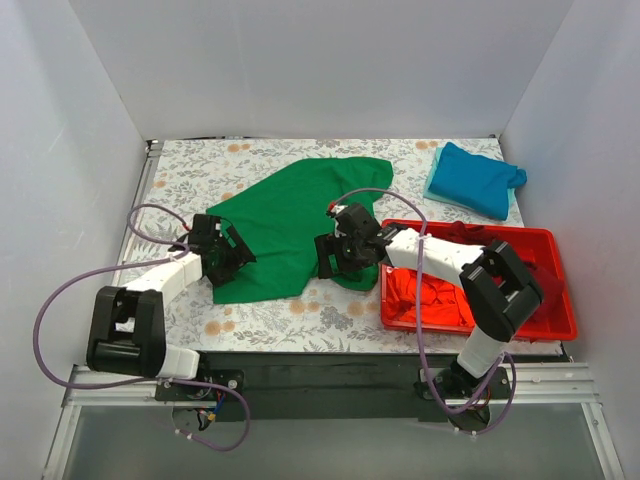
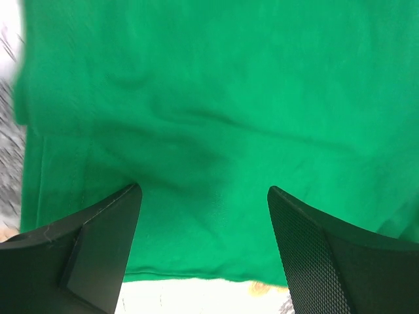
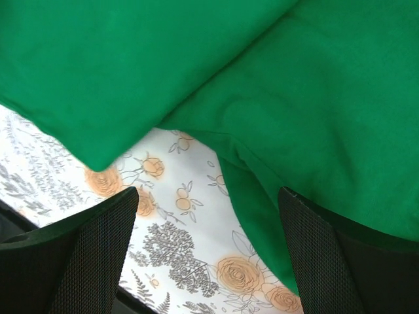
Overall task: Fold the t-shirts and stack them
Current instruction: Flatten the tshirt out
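Observation:
A bright green t-shirt (image 1: 290, 225) lies spread and partly doubled over in the middle of the table. My left gripper (image 1: 228, 258) sits open at its left hem, fingers straddling the cloth (image 2: 209, 131) without pinching it. At the shirt's lower right edge my right gripper (image 1: 345, 255) is open too, with the green edge (image 3: 308, 118) and bare tablecloth between its fingers. A folded teal blue t-shirt (image 1: 478, 178) rests at the back right. An orange-red t-shirt (image 1: 425, 297) and a dark maroon one (image 1: 530, 270) lie in the red tray (image 1: 560, 325).
White walls enclose the table on three sides. The floral tablecloth (image 1: 190, 180) shows around the green shirt. The red tray stands close to the right arm's elbow. Purple cables loop beside both arms.

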Action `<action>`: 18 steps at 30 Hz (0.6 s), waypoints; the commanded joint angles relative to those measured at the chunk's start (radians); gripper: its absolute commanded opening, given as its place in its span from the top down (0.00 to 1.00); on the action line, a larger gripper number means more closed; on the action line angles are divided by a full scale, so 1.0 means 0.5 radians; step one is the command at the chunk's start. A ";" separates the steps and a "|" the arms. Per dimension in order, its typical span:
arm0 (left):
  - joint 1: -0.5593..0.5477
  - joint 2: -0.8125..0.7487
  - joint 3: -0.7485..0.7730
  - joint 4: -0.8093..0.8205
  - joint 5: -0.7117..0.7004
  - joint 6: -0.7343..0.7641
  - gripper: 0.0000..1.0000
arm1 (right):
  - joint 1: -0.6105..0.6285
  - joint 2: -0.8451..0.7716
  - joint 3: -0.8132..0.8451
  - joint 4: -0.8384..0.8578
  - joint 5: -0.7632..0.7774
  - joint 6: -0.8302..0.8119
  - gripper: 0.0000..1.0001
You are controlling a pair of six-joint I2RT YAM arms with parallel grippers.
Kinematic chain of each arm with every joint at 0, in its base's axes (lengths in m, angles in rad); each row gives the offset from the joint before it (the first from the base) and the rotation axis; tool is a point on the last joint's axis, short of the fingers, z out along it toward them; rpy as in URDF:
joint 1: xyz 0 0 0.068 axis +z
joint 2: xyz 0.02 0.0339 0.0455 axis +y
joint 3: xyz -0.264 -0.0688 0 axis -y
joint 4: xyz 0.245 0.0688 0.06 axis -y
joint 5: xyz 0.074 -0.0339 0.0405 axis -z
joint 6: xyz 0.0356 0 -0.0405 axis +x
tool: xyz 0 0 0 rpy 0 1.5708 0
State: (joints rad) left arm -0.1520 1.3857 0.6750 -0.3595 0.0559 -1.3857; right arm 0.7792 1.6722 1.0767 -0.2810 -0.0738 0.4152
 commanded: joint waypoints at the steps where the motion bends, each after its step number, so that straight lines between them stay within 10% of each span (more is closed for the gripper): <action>1: 0.135 0.100 0.052 0.084 0.014 0.108 0.22 | -0.006 0.094 0.049 0.059 0.037 -0.005 0.07; 18: 0.163 0.518 0.681 0.020 -0.023 0.424 0.23 | -0.215 0.383 0.402 0.056 -0.193 -0.146 0.07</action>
State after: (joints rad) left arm -0.0761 1.7164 1.0039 -0.3126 0.0853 -1.2304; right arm 0.6815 1.8721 1.2263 -0.2729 -0.1314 0.3847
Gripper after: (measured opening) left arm 0.774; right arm 0.929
